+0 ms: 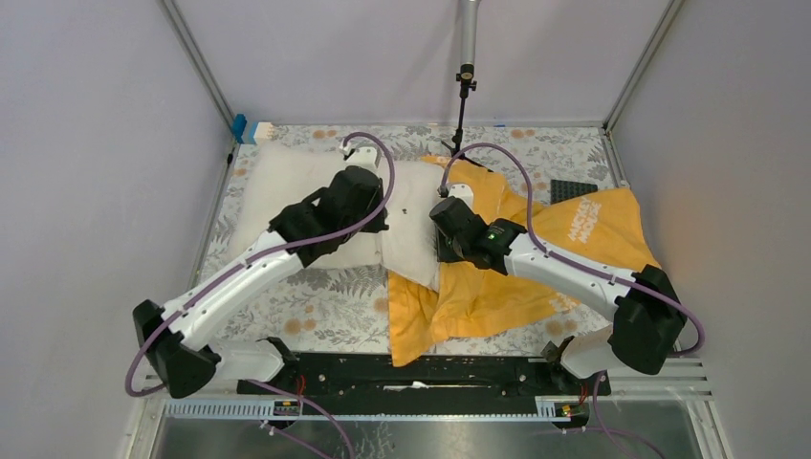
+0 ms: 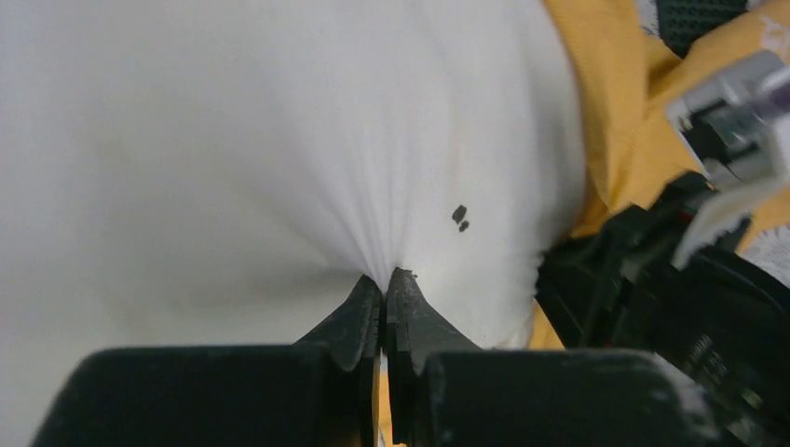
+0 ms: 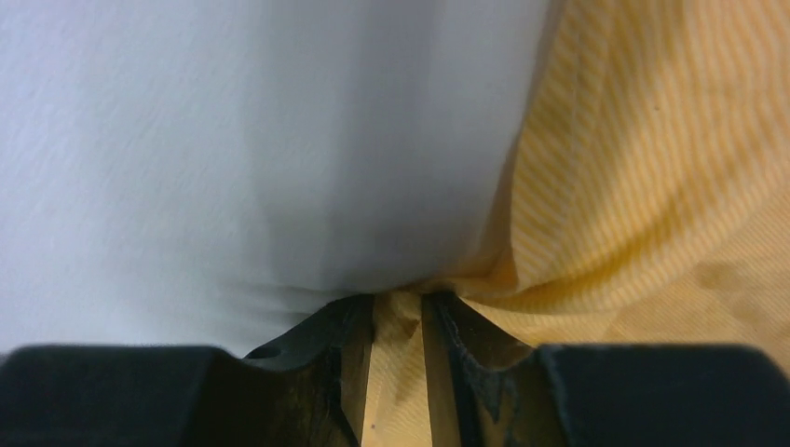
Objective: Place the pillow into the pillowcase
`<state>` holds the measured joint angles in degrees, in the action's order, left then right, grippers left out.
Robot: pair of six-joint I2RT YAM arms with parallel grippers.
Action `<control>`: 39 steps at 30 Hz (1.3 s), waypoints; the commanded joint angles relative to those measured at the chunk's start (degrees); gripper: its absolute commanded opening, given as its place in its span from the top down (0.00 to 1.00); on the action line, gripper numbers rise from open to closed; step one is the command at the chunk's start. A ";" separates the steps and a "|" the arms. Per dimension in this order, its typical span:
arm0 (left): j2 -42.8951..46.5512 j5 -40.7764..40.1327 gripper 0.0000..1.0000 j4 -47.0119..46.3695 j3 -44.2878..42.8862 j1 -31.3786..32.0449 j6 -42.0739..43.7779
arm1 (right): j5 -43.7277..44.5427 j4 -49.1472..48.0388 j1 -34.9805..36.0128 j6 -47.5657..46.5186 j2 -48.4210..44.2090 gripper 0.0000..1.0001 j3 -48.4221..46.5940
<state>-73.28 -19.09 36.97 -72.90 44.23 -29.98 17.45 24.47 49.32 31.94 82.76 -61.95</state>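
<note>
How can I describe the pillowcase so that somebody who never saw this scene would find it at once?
Start from the table with the leaf-patterned cover and look at its right half. There lies the pillowcase, a wrinkled, floppy cloth touching the right end of the pillow. Unlike that plump, plain white pillow, it is orange-yellow with white lettering.

We see soft, even light up top; both wrist views blur up close, and the pillow [image 2: 233, 140] glares white.

One pillow [image 1: 277, 186], one pillowcase [image 1: 593, 225], two grippers: left gripper [image 2: 384, 284], right gripper [image 3: 399, 307]. One black studded plate [image 1: 574, 187], one blue block [image 1: 239, 128].
</note>
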 commanded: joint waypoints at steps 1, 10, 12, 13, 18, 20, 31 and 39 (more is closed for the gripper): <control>5.53 2.05 1.00 0.55 -2.37 1.83 -3.00 | -0.61 -2.73 -0.28 -0.14 0.36 0.69 -1.08; 5.63 10.36 1.00 -12.97 18.56 -5.23 -9.60 | 0.78 -0.17 -0.19 1.26 -4.51 0.52 1.10; 5.91 11.94 1.00 -15.72 22.92 -7.36 -10.73 | 1.65 0.92 -0.22 1.38 -5.90 0.52 1.87; 6.26 12.50 1.00 -16.74 24.34 -8.04 -11.08 | 2.26 1.52 -0.19 1.45 -6.43 0.52 2.33; 6.92 14.18 1.00 -18.81 27.20 -9.49 -11.67 | 2.06 1.99 0.64 0.86 -7.86 0.56 4.14; 6.94 14.59 1.00 -19.18 27.55 -9.64 -11.68 | 3.41 2.68 2.70 0.88 -8.07 0.52 4.10; 7.18 15.28 1.00 -20.14 28.49 -10.66 -11.60 | 19.26 14.86 5.44 5.65 -7.14 0.65 0.92; 6.73 16.99 1.00 -22.19 28.52 -11.44 -11.51 | 15.89 15.75 9.91 3.41 -7.80 1.00 -4.79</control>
<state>-65.98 -2.68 18.28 -45.23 33.36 -41.71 32.16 38.52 55.33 35.68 76.73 -61.43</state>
